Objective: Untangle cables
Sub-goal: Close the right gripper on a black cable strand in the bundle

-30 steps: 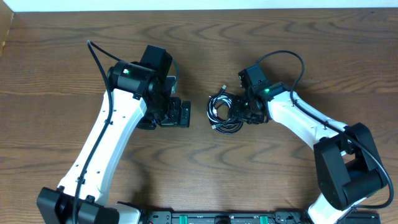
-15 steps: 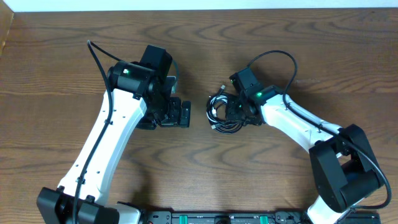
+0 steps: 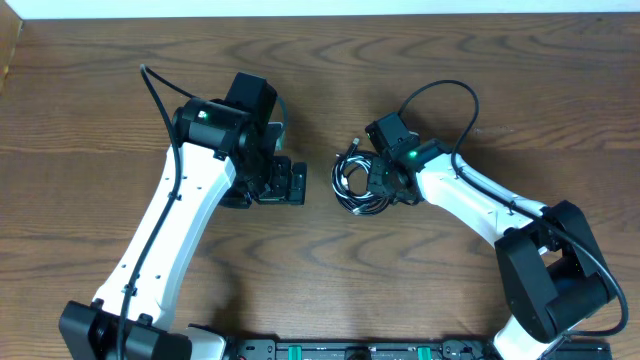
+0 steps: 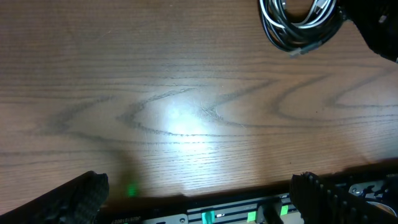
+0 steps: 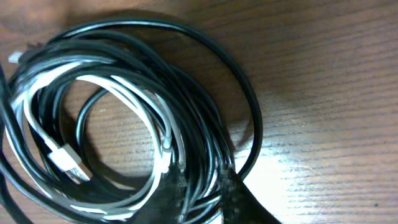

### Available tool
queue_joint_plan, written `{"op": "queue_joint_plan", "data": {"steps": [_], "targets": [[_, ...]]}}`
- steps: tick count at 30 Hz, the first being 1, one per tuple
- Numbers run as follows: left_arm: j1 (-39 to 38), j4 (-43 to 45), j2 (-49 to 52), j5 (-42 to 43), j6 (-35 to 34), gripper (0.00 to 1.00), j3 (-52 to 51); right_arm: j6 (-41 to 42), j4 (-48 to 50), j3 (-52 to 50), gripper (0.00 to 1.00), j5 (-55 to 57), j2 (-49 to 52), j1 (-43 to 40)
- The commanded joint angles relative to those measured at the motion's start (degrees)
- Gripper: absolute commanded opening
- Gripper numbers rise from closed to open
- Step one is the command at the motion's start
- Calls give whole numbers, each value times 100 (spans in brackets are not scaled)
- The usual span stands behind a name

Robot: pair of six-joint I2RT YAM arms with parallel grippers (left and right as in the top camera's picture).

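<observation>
Cables (image 3: pixel 357 180) lying coiled on worktop (image 3: pixel 450 60); right fingers (image 5: pixel 245 202) pinching black strands at coil's 3 o'clock; left fingers (image 4: pixel 74 199) hovering wide at 9 o'clock.

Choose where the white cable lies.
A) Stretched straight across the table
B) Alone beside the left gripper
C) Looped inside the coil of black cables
C: in the right wrist view the white cable curls in loops within the bundle of black cables, all in one coil.
</observation>
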Motion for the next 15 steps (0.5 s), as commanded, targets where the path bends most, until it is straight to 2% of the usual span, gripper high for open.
{"op": "queue_joint_plan", "data": {"steps": [1,2,6,9,15], "targets": [[-22,-20,7,-76,-55,98,57,55,9,-33,20,39,42,31],[-22,-20,7,-76,-55,98,55,55,11,-33,27,-7,42,31],[-22,-20,7,-76,-55,98,55,57,31,-35,37,-35,42,31],[-22,-20,7,-76,-55,98,57,72,87,-61,40,-39,42,37],[-22,-20,7,-76,-55,98,55,76,258,-74,37,-92,42,173]]}}
